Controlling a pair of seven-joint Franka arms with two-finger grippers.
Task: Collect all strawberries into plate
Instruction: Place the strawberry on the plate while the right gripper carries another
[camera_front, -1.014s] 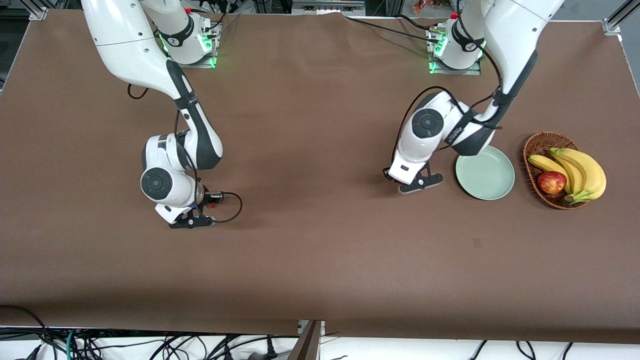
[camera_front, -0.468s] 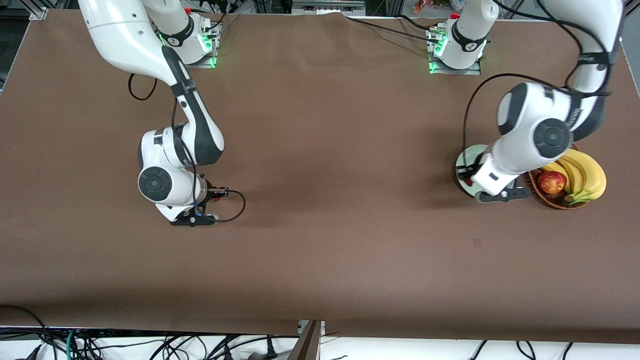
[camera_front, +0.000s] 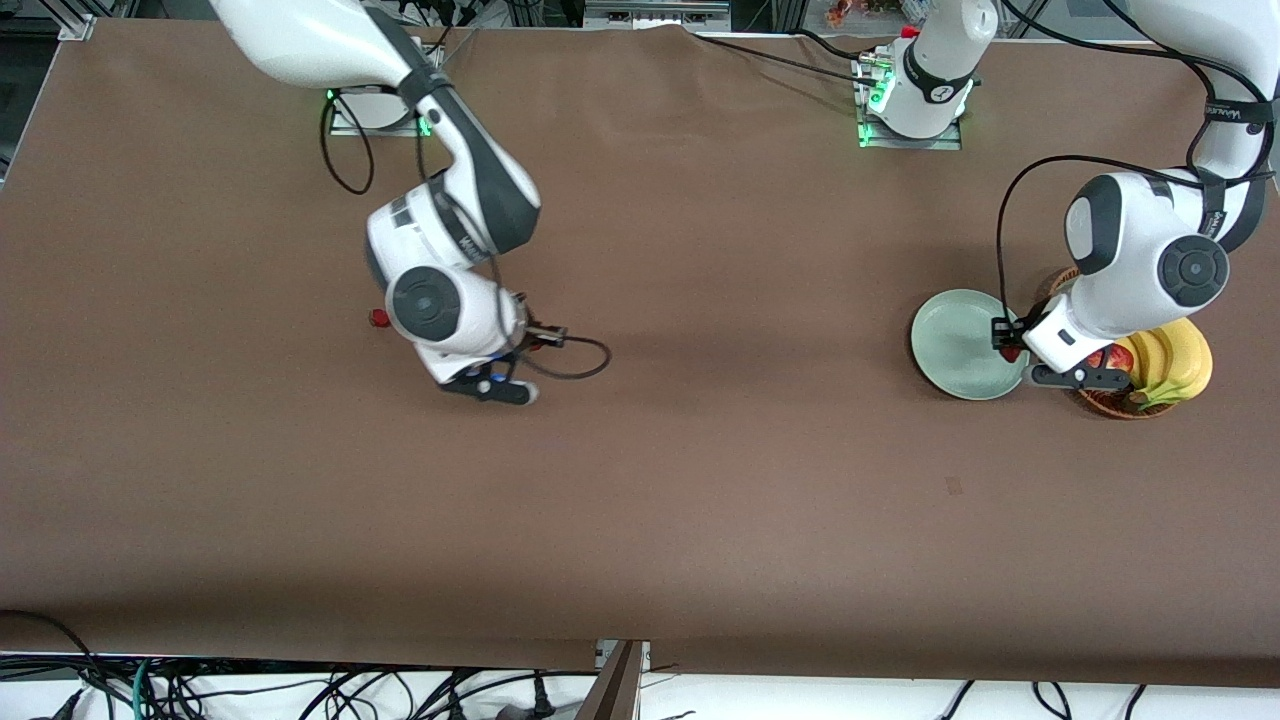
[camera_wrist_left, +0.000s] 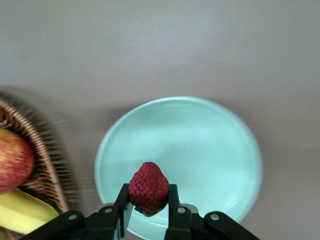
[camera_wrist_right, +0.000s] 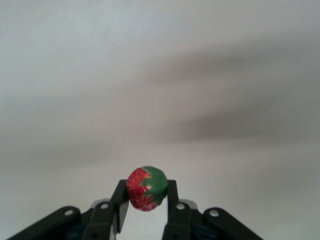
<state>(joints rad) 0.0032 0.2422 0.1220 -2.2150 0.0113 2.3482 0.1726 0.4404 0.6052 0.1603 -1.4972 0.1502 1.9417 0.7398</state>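
My left gripper (camera_front: 1072, 378) is shut on a strawberry (camera_wrist_left: 148, 187) and holds it in the air over the rim of the mint-green plate (camera_front: 955, 345) on the basket side; the plate (camera_wrist_left: 200, 145) looks bare. My right gripper (camera_front: 492, 388) is shut on a second strawberry (camera_wrist_right: 146, 189), with its green cap showing, in the air over bare table toward the right arm's end. A third strawberry (camera_front: 379, 318) lies on the table beside the right arm's wrist.
A brown wicker basket (camera_front: 1110, 402) stands beside the plate, toward the left arm's end, holding bananas (camera_front: 1175, 355) and a red apple (camera_wrist_left: 12, 160). A brown cloth covers the table.
My left gripper swung from beside the plate across it to its basket-side rim. My right gripper moved toward the table's middle, and a strawberry on the table has come into view.
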